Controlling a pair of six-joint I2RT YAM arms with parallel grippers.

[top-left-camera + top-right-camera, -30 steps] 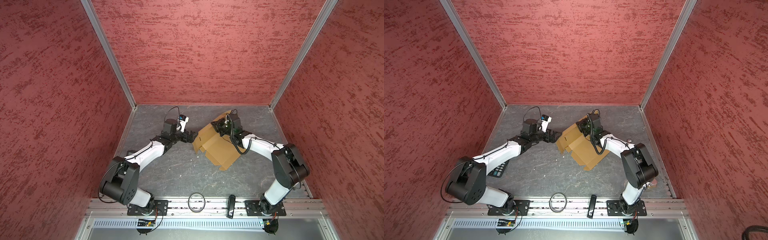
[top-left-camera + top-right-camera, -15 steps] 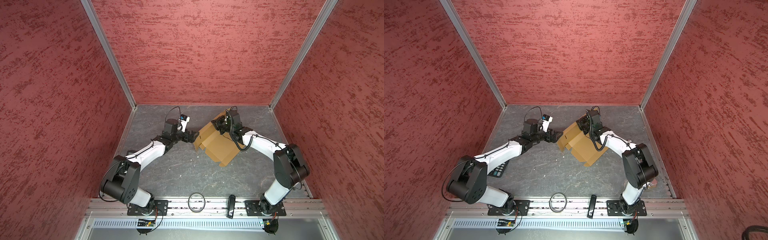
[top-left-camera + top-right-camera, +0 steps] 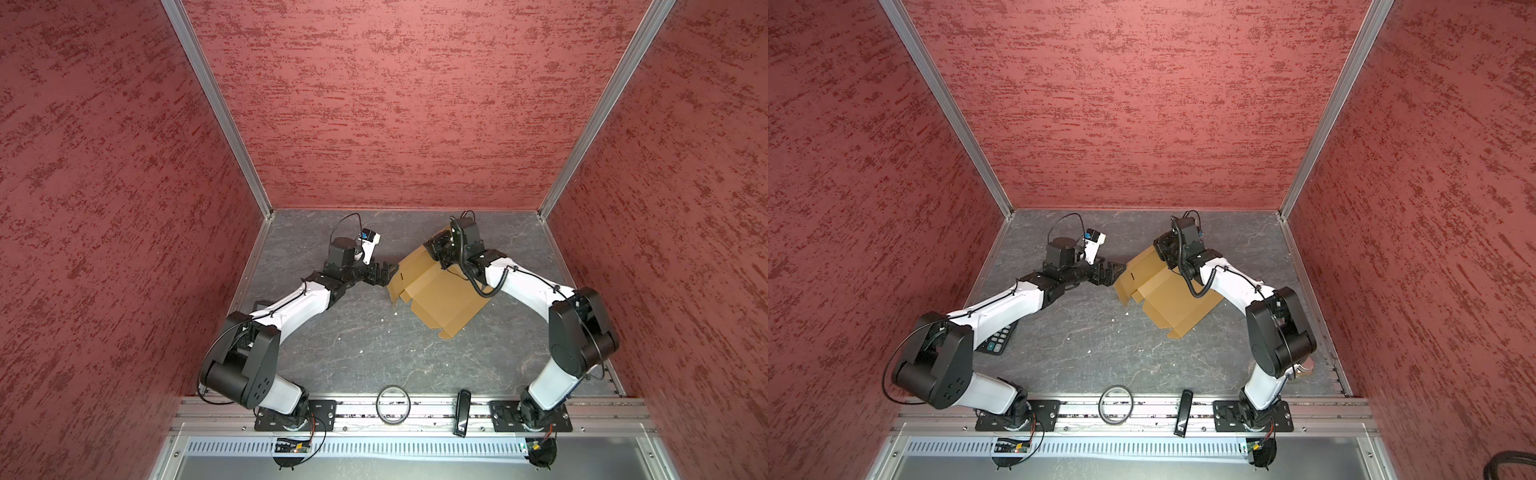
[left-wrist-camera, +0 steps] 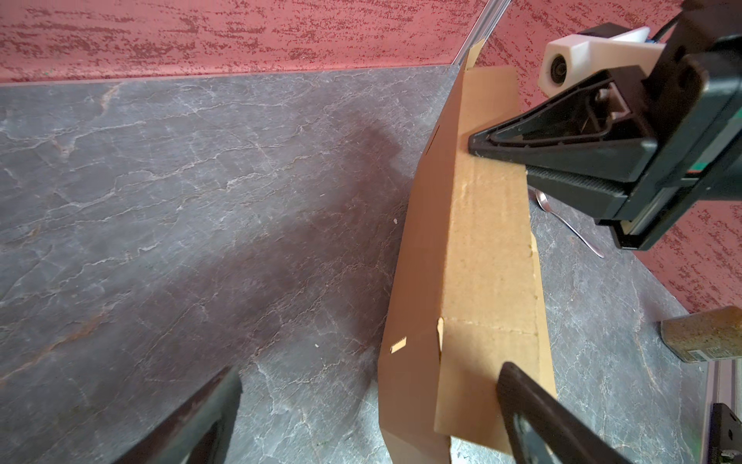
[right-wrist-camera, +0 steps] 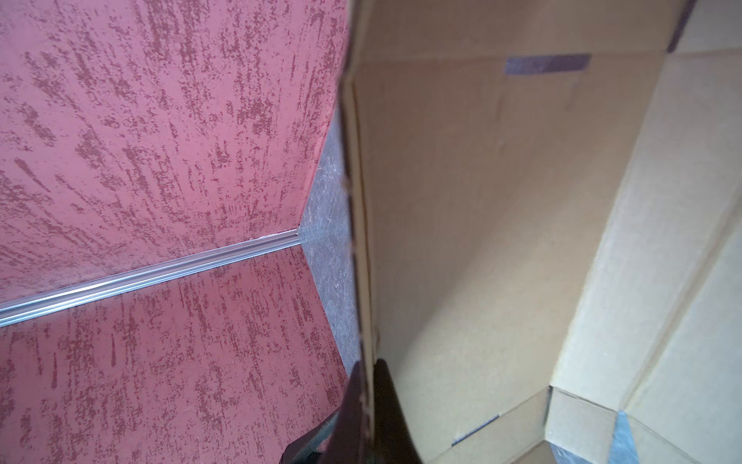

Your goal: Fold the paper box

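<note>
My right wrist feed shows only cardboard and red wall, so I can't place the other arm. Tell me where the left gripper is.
Observer: The left gripper is open at the left edge of the paper box. In the left wrist view one finger reaches over the cardboard.
Operator: Name anything lying close to the box that I should keep clear of.
Observer: A spoon lies on the table, on the far side of the box from the left gripper.
</note>
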